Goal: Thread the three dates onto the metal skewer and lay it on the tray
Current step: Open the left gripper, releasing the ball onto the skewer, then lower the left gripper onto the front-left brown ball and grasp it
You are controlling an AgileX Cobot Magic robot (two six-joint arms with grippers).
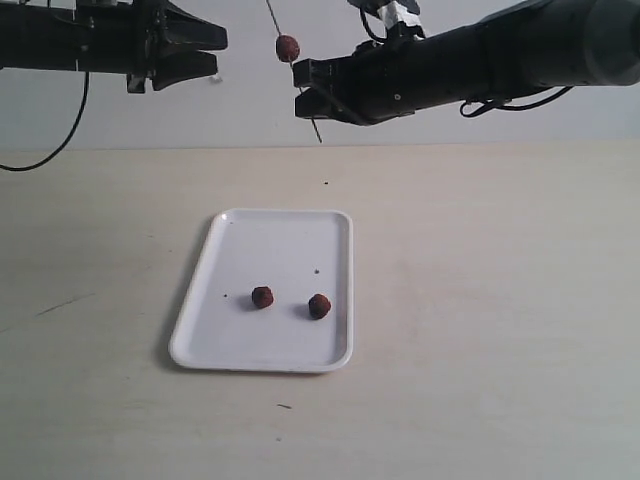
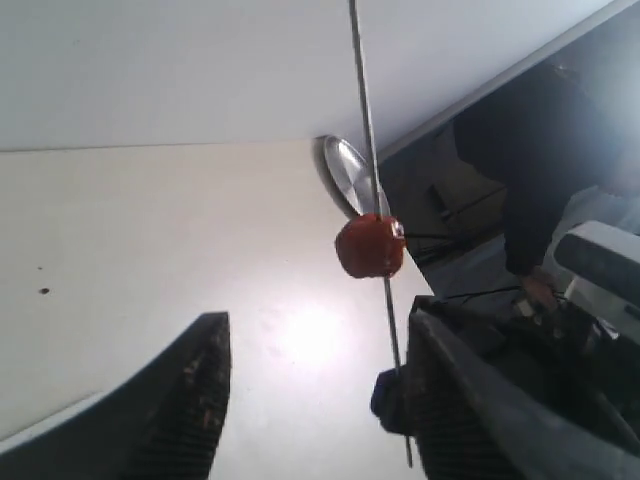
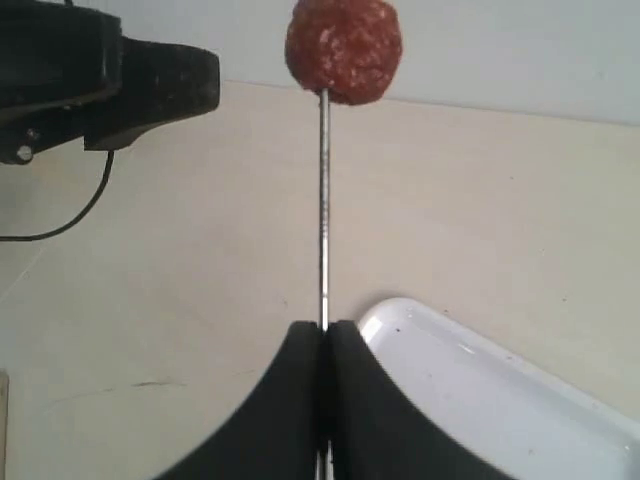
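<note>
While aloft, skewer (image 3: pixel 323 200): through one date (image 3: pixel 344 50), pinched in right gripper (image 3: pixel 322 335)
Left gripper (image 2: pixel 318 335): part open, empty
Tray (image 1: pixel 280 250): two dates (image 1: pixel 262 296) (image 1: pixel 319 306), apart

skewer (image 3: pixel 323 200): smooth metal | tray (image 1: pixel 280 250): glossy plastic | date (image 3: pixel 344 50): rough, matt

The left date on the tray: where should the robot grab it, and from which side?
Pinch the left date across its round middle, coming straight down with the open left gripper: it lies on the flat tray, apart from the other date.
</note>
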